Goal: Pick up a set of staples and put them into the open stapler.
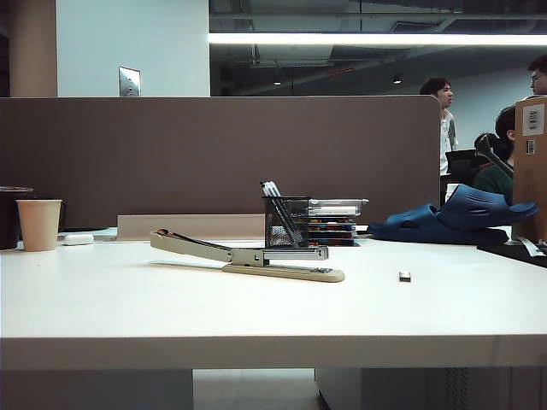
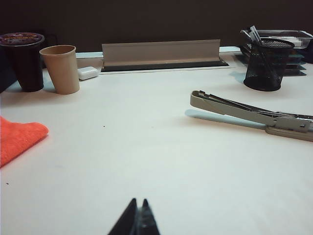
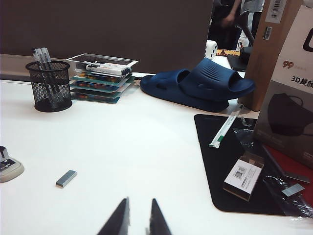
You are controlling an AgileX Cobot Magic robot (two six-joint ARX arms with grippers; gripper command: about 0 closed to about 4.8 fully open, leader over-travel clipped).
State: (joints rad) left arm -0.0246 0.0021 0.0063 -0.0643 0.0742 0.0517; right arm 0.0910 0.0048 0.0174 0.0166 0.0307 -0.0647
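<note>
The stapler (image 1: 248, 256) lies open on the white table, a long beige body with a silver rail, its arm stretched out to the left; it also appears in the left wrist view (image 2: 254, 116), and only its end (image 3: 10, 169) shows in the right wrist view. The set of staples (image 1: 404, 276), a tiny grey metal block, rests on the table to the right of the stapler. My right gripper (image 3: 140, 200) hovers well away from the staples (image 3: 66, 178), slightly open and empty. My left gripper (image 2: 139, 200) is shut, empty, well away from the stapler. Neither gripper shows in the exterior view.
A black mesh pen cup (image 1: 286, 222) and stacked trays (image 1: 335, 220) stand behind the stapler. Blue slippers (image 1: 453, 218), a black mat (image 3: 215, 161) with small packets and a cardboard box (image 1: 530, 162) sit at the right. A paper cup (image 1: 39, 224), white oblong (image 1: 78, 239) and orange cloth (image 2: 19, 137) are at the left.
</note>
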